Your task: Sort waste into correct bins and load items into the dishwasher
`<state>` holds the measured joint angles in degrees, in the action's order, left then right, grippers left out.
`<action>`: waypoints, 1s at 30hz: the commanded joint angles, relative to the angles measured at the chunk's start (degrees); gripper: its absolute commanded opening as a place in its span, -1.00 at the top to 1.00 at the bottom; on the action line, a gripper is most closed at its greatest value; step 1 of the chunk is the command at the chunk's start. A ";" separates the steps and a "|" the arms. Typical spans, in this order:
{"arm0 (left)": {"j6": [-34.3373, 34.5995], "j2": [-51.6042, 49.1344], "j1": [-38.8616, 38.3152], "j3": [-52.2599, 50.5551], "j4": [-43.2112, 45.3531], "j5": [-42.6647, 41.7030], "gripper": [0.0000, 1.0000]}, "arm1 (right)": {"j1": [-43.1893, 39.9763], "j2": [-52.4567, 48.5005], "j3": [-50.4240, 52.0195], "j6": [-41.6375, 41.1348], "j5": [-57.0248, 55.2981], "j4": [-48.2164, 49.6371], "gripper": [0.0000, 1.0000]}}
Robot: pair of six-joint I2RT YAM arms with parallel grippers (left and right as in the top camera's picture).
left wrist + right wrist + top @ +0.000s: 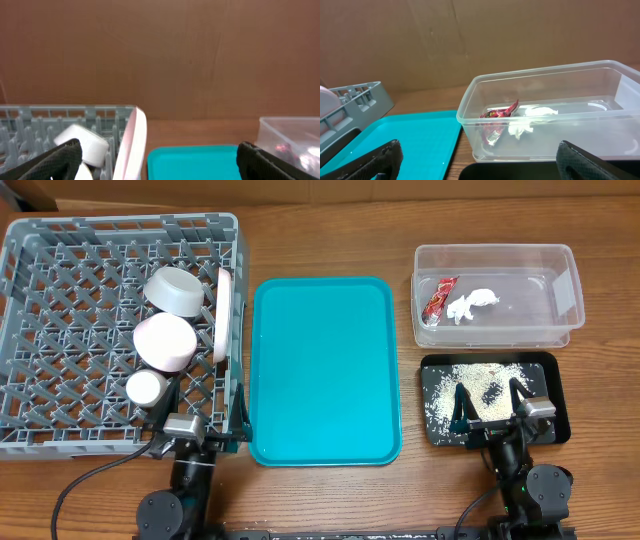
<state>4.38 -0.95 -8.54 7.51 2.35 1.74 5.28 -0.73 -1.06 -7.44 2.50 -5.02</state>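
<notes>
Where the grey dish rack point(120, 222) fills the left of the table, it holds a pale grey-white bowl point(178, 290) tipped on its side, a pink bowl point(165, 342) just below it and a small white cup point(147, 387) nearest the arm. A white plate point(224, 315) stands on edge along the rack's right wall. The left claw point(207, 408) sits at the rack's near right corner, fingers spread wide and grasping nothing. A teal tray point(325, 370) lies in the middle. To the right, at the back, a clear tub point(495, 250) contains a red snack wrapper point(438, 298) and a crumpled white tissue point(472, 304), side by side. In front of it, a black tray point(553, 380) carries scattered rice grains point(445, 395) and a few dark food bits point(493, 392). The right claw point(490, 402) hangs over this tray's near edge, released and empty.
</notes>
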 commanded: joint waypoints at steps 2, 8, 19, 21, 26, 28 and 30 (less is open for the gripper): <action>0.22 0.79 0.39 -6.62 2.84 -0.26 -0.99 | 0.13 0.57 0.61 0.04 -0.79 0.35 -1.00; 3.80 0.79 0.37 -7.23 -4.09 -0.24 -0.99 | 0.13 0.57 0.61 0.04 -0.79 0.35 -1.00; 3.78 0.70 0.37 -7.23 -6.64 -0.28 -0.99 | 0.13 0.57 0.61 0.04 -0.79 0.35 -1.00; 3.76 0.70 0.37 -7.23 -6.64 -0.26 -1.00 | 0.13 0.57 0.61 0.04 -0.79 0.35 -1.00; 3.78 0.70 0.37 -7.23 -6.64 -0.26 -1.00 | 0.13 0.57 0.61 0.04 -0.79 0.35 -1.00; 3.78 0.70 0.37 -7.23 -6.67 -0.26 -1.00 | 0.13 0.57 0.61 0.04 -0.79 0.35 -1.00; 3.78 0.70 0.37 -7.23 -6.64 -0.28 -0.99 | 0.13 0.57 0.61 0.04 -0.79 0.35 -1.00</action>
<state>7.40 -0.86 -8.49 0.47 -4.38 1.76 5.30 -0.73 -1.06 -7.44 2.50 -5.02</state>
